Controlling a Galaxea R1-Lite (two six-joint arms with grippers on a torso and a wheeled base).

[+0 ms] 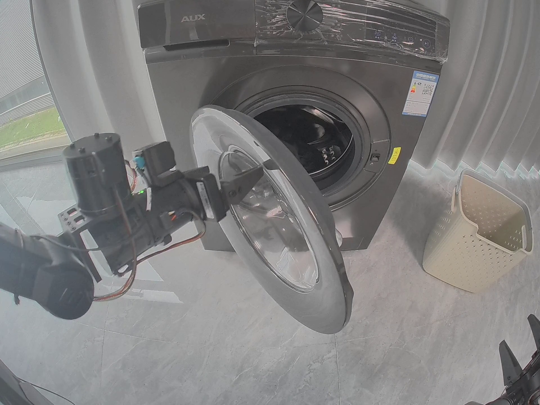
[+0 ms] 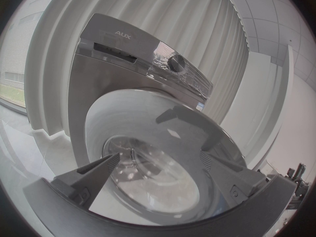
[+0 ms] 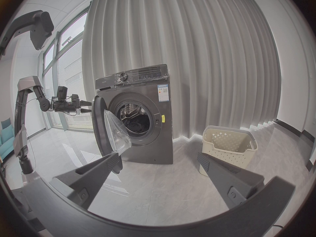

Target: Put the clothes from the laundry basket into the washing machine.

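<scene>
We are holding our left claw (image 1: 246,183) spread at the outer face of the open door (image 1: 320,277) of the washing machine (image 1: 180,85). Dark clothes (image 3: 138,126) are lying inside the machine's drum. The laundry basket (image 1: 450,254) is standing on the floor beside the machine. Our right claw (image 3: 158,163) is hanging spread, well in front of the machine.

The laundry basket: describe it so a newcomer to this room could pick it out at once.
Find the grey washing machine with its round door swung open. On the floor to its right, before the white curtain, stands the laundry basket: cream plastic, walls dotted with holes, unlike the grey metal beside it.
</scene>
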